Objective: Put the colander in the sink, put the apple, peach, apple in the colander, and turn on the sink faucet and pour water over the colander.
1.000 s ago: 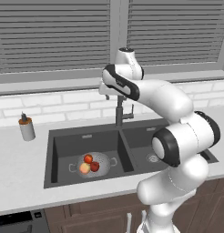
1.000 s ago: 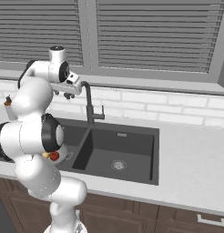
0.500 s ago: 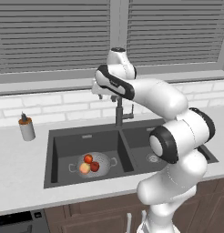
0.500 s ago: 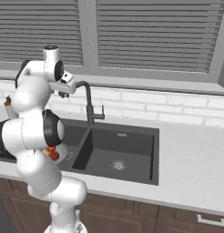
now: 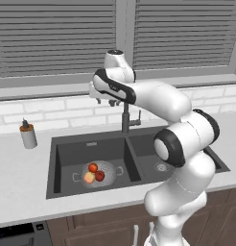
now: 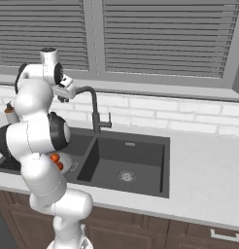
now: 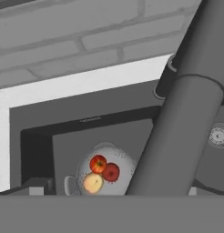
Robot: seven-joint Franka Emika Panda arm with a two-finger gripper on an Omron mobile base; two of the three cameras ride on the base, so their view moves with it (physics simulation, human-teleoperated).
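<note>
Three fruits, two red apples (image 5: 96,172) and a pale peach (image 5: 89,178), sit in the small silvery holed colander (image 5: 109,168) in the dark double-basin sink (image 5: 62,153), at the basin's six o'clock; no water runs. The gripper (image 5: 112,102), spread wide and empty, hovers by the tall dark gooseneck faucet (image 5: 125,117).

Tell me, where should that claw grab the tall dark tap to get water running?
Probably the small side lever low on the tall dark grey gooseneck faucet, not the thin spout. It juts sideways from the stem toward the right basin, so open jaws could close over it from above or from that free end. The open gripper hovers up by the spout's bend, above the dark charcoal double-basin sink.
</note>
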